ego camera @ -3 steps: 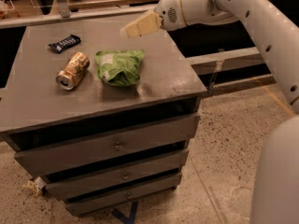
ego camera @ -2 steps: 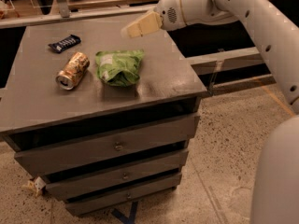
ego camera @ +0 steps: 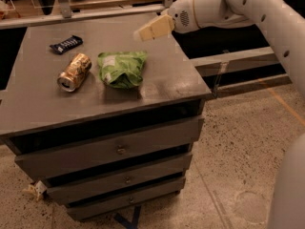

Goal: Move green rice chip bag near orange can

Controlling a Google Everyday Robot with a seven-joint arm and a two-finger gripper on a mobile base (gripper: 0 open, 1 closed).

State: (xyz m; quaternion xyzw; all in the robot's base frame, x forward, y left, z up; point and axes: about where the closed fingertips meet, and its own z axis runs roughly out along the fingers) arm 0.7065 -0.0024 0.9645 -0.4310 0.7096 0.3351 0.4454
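Hovering above the grey cabinet top, the gripper has fingers apart; speckled floor below.

The gripper is hovering over the surface's far right corner, its arm running off the right edge; the dark wrapper's print is showing too small to read.

cream gripper hovering over the back right of the grey cabinet top, open surface below, crinkled green rice chip bag left of it, narrow gap to the golden-orange can, dark flat candy bar wrapper behind
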